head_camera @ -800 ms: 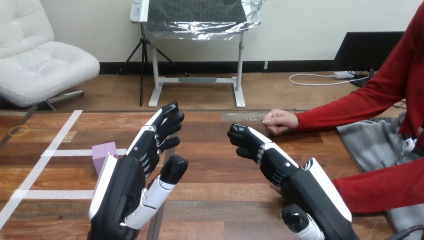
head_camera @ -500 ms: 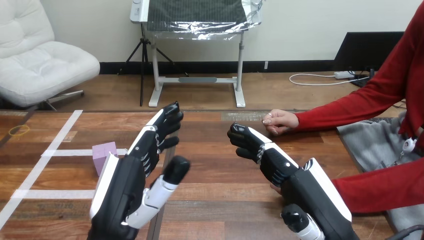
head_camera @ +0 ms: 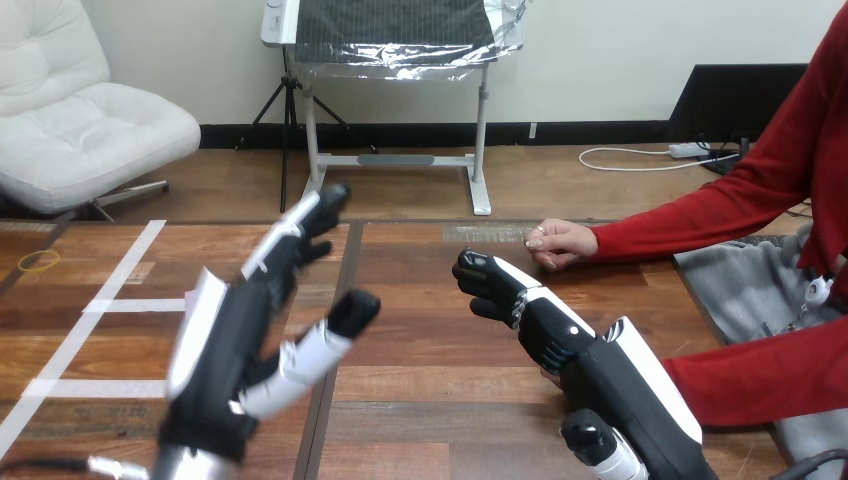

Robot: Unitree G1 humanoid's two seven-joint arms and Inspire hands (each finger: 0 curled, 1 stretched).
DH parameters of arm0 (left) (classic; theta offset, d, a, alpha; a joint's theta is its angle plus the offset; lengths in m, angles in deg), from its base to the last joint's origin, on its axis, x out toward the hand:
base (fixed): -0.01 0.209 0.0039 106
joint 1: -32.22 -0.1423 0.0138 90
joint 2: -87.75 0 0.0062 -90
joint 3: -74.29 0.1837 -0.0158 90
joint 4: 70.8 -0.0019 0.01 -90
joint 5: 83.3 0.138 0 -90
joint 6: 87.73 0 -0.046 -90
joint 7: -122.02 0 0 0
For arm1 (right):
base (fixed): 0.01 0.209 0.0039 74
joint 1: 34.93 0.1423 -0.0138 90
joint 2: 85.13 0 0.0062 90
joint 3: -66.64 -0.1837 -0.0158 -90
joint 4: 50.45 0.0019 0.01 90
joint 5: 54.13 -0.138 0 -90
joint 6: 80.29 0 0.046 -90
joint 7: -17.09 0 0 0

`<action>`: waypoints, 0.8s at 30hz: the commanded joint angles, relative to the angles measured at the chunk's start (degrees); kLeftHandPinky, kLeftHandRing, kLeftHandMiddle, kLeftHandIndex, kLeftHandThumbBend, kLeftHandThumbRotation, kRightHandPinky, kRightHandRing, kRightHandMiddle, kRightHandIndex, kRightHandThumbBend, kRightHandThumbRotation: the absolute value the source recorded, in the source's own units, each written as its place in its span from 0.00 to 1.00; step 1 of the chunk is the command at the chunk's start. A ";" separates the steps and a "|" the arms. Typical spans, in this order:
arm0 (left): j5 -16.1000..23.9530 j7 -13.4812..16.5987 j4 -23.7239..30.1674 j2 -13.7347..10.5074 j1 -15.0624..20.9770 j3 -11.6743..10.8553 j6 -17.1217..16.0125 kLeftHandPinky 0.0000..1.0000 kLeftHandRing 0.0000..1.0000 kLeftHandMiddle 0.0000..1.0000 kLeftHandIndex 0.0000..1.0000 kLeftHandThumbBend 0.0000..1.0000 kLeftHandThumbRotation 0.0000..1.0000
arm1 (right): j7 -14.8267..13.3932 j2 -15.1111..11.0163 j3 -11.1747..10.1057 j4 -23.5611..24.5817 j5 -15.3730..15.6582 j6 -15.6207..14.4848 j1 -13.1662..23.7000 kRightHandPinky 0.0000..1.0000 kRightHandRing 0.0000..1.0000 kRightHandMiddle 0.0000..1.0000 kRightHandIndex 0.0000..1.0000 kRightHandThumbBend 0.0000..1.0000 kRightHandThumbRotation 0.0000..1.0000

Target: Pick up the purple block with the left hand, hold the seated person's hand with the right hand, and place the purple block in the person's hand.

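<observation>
My left hand (head_camera: 232,345) is raised over the left half of the table, open, with straight fingers pointing away and the thumb spread to the right. It stands in front of the spot where the purple block lies, so the block is hidden. My right hand (head_camera: 532,312) hovers right of centre with its fingers open and nothing in them. The person's hand (head_camera: 560,243) rests loosely closed on the table's far edge, just beyond and right of my right hand's fingertips, apart from them. The person's other arm, in a red sleeve (head_camera: 760,380), lies beside my right forearm.
White tape lines (head_camera: 110,305) mark the wooden table (head_camera: 430,400) at the left. A yellow ring (head_camera: 38,261) lies near the far left edge. A grey cloth (head_camera: 750,290) covers the table's right end under the person's arms.
My left hand has swung left, its fingers stretching out, and now covers the purple block. My right hand and the person's hand have stayed put.
</observation>
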 commanded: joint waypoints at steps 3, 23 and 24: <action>4.11 2.55 -5.05 -3.10 10.53 -3.48 1.10 0.77 0.88 0.91 0.89 0.71 0.70 | -0.09 -0.01 -0.95 1.91 -0.88 0.40 3.03 0.90 0.92 0.91 0.91 0.99 1.00; 8.52 4.71 -21.21 -9.36 24.85 -5.16 3.30 0.83 0.92 0.94 0.92 0.68 0.67 | 0.03 -0.19 -1.10 1.98 -1.04 0.50 3.07 0.89 0.92 0.91 0.91 0.98 1.00; 9.22 4.86 -22.16 -9.88 25.73 -5.00 3.85 0.84 0.92 0.94 0.92 0.68 0.67 | -0.04 -0.19 -1.13 2.08 -0.95 0.37 3.03 0.89 0.92 0.91 0.91 0.98 1.00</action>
